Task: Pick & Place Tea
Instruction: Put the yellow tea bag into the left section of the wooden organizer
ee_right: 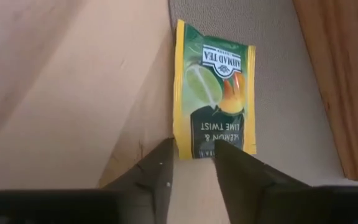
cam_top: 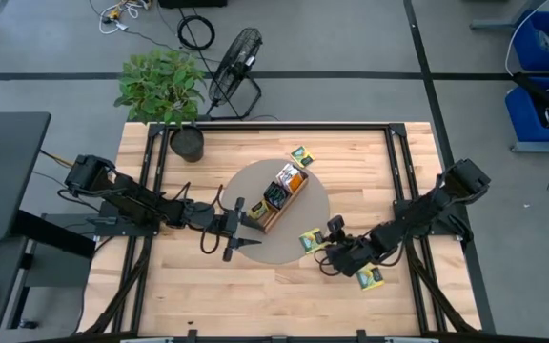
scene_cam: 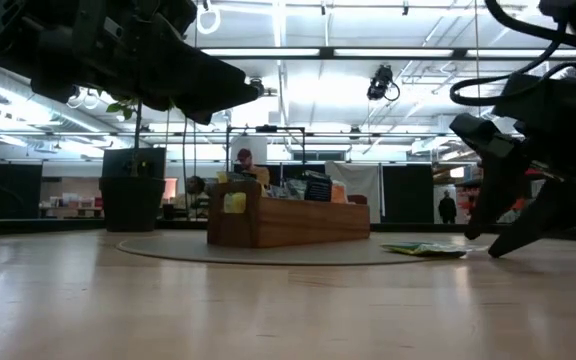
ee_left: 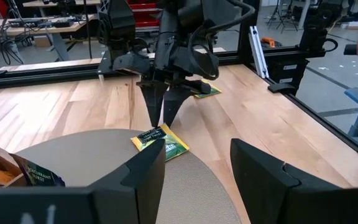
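Note:
A yellow-green tea packet point(cam_top: 310, 241) point(ee_right: 215, 99) lies flat, half on the round grey mat point(cam_top: 298, 250) and half on the wood. My right gripper point(cam_top: 325, 251) point(ee_right: 191, 165) points down at the packet's near edge, open by a narrow gap. A second packet point(cam_top: 371, 277) lies on the table under the right arm, and a third point(cam_top: 301, 155) rests at the mat's far rim. The wooden tray point(cam_top: 284, 195) stands on the mat with several packets upright inside. My left gripper point(cam_top: 253, 227) point(ee_left: 194, 180) hovers partly open beside the tray's near end. My right gripper has its fingertips point(ee_right: 165, 163) at the lower short edge point(ee_right: 197, 155) of the yellow-green packet, coming from above and slanting from the table's right. I cannot tell whether they touch it. The packet lies flat.
A potted plant point(cam_top: 165, 90) stands at the table's far left corner, with a fan point(cam_top: 233, 62) on the floor behind it. Black frame rails point(cam_top: 396, 171) run along the table's sides. Bare wood lies toward the near edge. A person point(scene_cam: 245, 160) shows far off in the room.

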